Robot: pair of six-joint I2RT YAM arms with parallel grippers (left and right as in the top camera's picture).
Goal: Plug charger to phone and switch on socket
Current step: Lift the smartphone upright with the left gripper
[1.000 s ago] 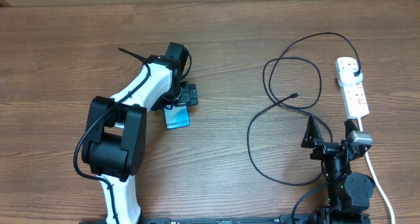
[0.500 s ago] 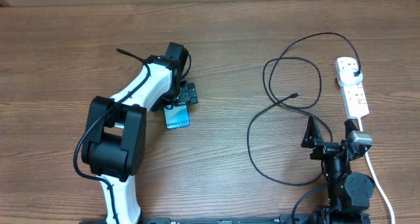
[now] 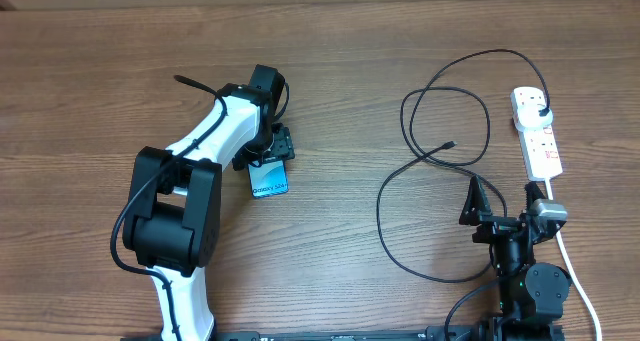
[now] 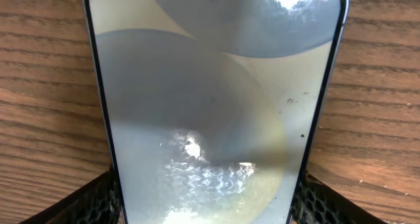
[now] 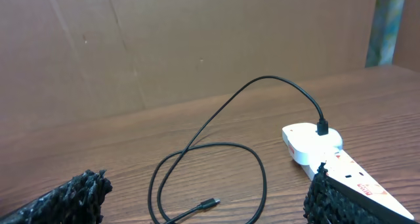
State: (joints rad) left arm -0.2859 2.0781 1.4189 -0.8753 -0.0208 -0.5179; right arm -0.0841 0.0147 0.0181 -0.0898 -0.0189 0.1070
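Note:
The phone (image 3: 268, 179) lies flat on the wooden table with its light-blue screen up. It fills the left wrist view (image 4: 210, 106). My left gripper (image 3: 269, 163) straddles its far end, with a finger against each long edge (image 4: 207, 207), shut on it. The black charger (image 3: 380, 206) lies in loose loops at centre right, its connector tip (image 3: 451, 144) free on the wood. Its plug (image 3: 541, 113) sits in the white socket strip (image 3: 543, 149). My right gripper (image 3: 485, 206) is open and empty, just short of the loops (image 5: 264, 178), with the tip (image 5: 209, 203) ahead of its fingers (image 5: 200, 209).
The strip's white cord (image 3: 580, 281) runs down the right side past the right arm's base. In the right wrist view the strip (image 5: 308, 145) with the plug (image 5: 323, 127) lies to the right, partly behind the right finger. A brown wall stands behind the table.
My left gripper has narrowed and shifted slightly left over the phone's far end. The phone has barely moved. The right arm and the cable are unchanged.

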